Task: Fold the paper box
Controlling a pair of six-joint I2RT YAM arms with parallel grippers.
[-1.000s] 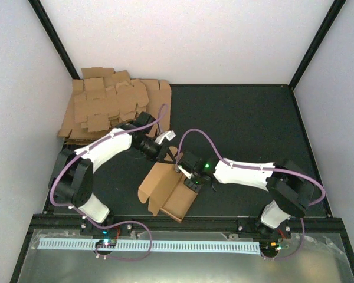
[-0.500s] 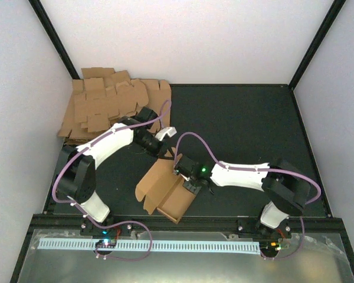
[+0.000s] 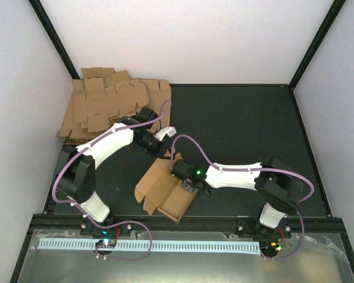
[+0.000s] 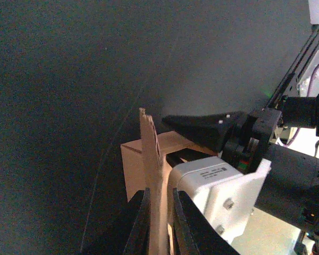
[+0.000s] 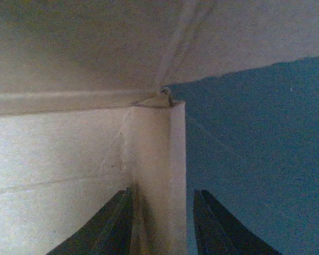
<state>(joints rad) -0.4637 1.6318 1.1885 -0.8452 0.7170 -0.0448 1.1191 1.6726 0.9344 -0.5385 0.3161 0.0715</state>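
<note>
Top external view gives you the plain brown cardboard paper box, half-folded, lying on the matte black table near its front edge and left of centre. One panel is raised into a low wall and notched flaps are splayed to the left.

At the box's far corner your left gripper comes down from behind. In the left wrist view its two dark fingers pinch an upright cardboard flap, which stands edge-on between them.

Your right gripper reaches in from the right and meets the box's raised wall. In the right wrist view its fingers stand on either side of that wall's end. One lies against the cardboard, while a thin dark slit shows beside the other, so you cannot tell whether this pincer is clamping or merely straddling.

Well apart, in the far-left corner, lies a thick pile of flat brown die-cut cardboard sheets.
</note>
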